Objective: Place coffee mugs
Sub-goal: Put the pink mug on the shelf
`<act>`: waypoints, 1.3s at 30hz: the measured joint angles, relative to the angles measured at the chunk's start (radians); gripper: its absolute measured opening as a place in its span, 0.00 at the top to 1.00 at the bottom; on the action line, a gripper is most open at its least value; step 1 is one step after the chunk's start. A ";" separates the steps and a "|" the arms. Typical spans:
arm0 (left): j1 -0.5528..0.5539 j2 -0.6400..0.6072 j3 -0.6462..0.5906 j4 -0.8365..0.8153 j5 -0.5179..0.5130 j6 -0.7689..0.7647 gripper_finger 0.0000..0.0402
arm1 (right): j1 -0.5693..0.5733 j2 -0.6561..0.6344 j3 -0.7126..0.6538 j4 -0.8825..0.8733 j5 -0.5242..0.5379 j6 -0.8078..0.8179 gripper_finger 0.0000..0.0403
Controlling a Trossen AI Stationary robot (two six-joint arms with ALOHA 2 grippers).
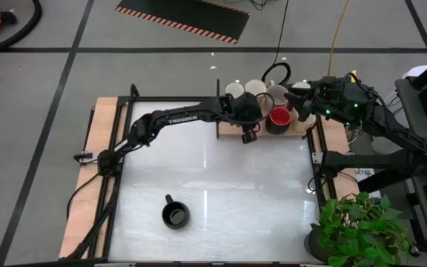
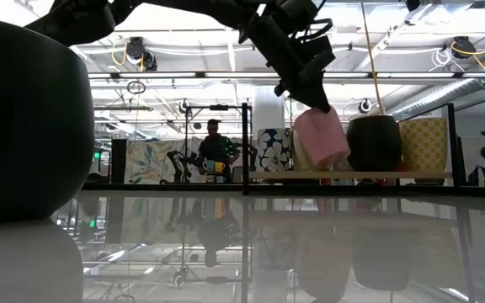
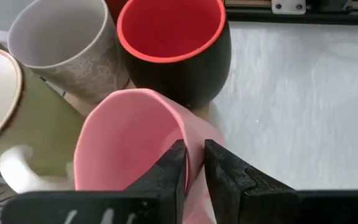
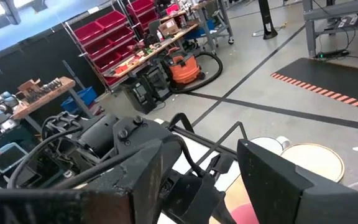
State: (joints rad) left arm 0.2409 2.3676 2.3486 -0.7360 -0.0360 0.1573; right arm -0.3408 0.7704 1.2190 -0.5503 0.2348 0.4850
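Several mugs stand clustered on a wooden board [image 1: 227,133] at the table's far edge: white ones [image 1: 235,90], a grey patterned one [image 3: 67,43], and a black one with a red inside [image 1: 279,118] [image 3: 173,43]. My left gripper [image 1: 249,126] [image 3: 194,163] is shut on a pink mug [image 3: 129,143] [image 2: 320,139] at the board's near side. My right gripper [image 1: 305,105] [image 4: 210,186] hovers open at the cluster's right end. A separate black mug [image 1: 175,215] [image 2: 23,118] stands upright near the table's near edge. My left gripper holds the pink mug by its rim wall [image 3: 192,140], one finger [image 3: 174,167] inside the mug and one [image 3: 221,168] outside. The fingers come from above, slanting down. In the low view the mug hangs tilted below the fingers, its base just above the board.
A black frame rail [image 1: 199,100] runs along the far edge beside the board. A potted plant [image 1: 358,226] stands at the near right corner. Bare white tabletop [image 1: 228,185] lies between the board and the near black mug. A person [image 2: 213,151] is far off in the room.
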 joint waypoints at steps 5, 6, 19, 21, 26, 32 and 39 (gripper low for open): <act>-0.001 0.000 0.000 0.005 0.013 -0.006 0.84 | 0.000 0.000 0.000 0.000 0.000 0.003 0.50; -0.003 0.000 0.000 0.007 0.014 -0.010 0.83 | 0.000 0.000 0.000 0.000 0.000 0.005 0.50; -0.008 0.000 0.000 0.006 -0.017 -0.089 0.67 | 0.018 0.000 0.000 0.001 -0.003 0.038 0.50; -0.008 0.000 0.000 0.005 -0.019 -0.094 0.67 | 0.025 0.001 0.000 -0.001 -0.004 0.038 0.50; -0.017 -0.011 -0.001 -0.037 -0.039 -0.139 0.67 | 0.039 0.011 0.000 -0.064 -0.067 0.042 0.50; -0.068 -0.050 0.000 -0.103 -0.038 -0.204 0.67 | 0.079 0.050 0.000 -0.222 -0.172 0.057 0.50; -0.139 -0.093 0.000 -0.124 -0.072 -0.277 0.67 | 0.148 0.127 0.000 -0.399 -0.274 -0.055 0.50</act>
State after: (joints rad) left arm 0.1015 2.2746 2.3487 -0.8595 -0.1085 -0.1198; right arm -0.1927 0.8975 1.2194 -0.9490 -0.0395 0.4298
